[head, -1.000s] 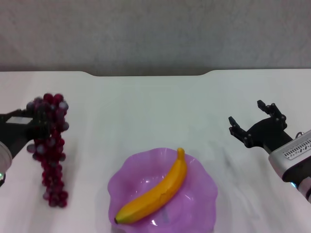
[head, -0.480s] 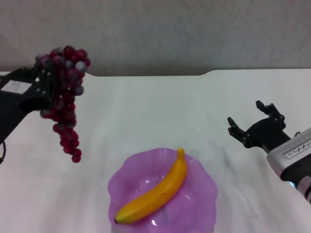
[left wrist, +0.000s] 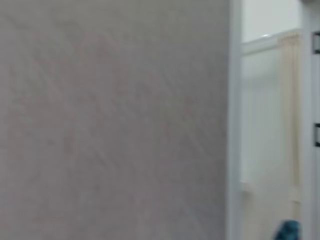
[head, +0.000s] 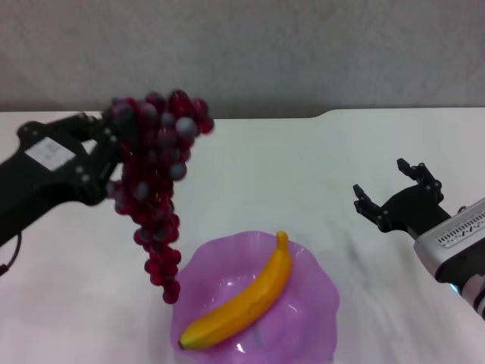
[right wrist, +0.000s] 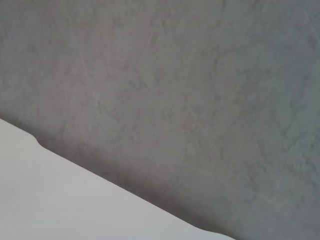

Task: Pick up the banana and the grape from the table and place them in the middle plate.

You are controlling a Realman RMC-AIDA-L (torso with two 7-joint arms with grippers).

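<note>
Grape (head: 155, 189) hangs long-axis down from left pincer (head: 114, 155) pinching its top, tip over plate's (head: 318, 292) left rim, banana (head: 242, 303) already inside; plate lies right and nearer; right pincer (head: 392, 199) spread, idle right.

Beyond the far edge we see a plain grey wall (head: 250, 49), mottled and matte, running the full width of the head view. In the left wrist view we find the same grey surface beside a white door frame (left wrist: 234, 120) and a pale panel (left wrist: 265, 130); a small blue-green object (left wrist: 289, 231) sits near that panel's base.
</note>
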